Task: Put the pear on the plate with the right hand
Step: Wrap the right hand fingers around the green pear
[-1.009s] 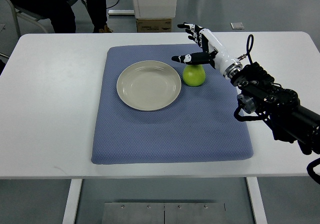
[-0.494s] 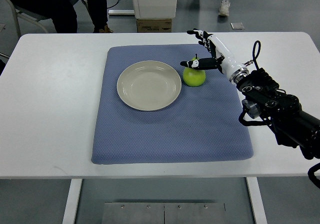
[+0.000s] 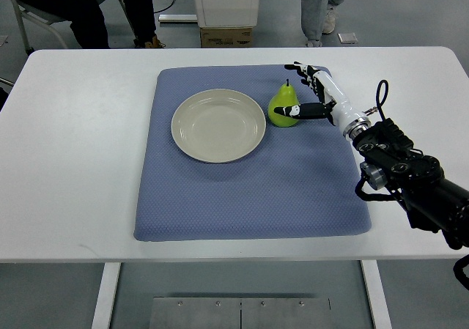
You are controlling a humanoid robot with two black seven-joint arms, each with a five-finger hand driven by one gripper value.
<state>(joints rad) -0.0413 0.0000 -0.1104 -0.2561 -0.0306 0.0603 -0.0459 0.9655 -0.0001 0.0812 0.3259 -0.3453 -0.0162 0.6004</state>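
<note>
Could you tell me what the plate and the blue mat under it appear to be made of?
The plate looks like glazed ceramic or possibly melamine: an even cream surface with a soft sheen and a smooth raised rim. The blue mat looks like a soft foam or rubber pad faced with fabric: matte, finely dotted texture, rounded corners and a visible thick edge.

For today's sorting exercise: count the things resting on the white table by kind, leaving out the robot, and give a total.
Green pear: 1
Round cream plate: 1
Blue textured mat: 1
Total: 3
</note>
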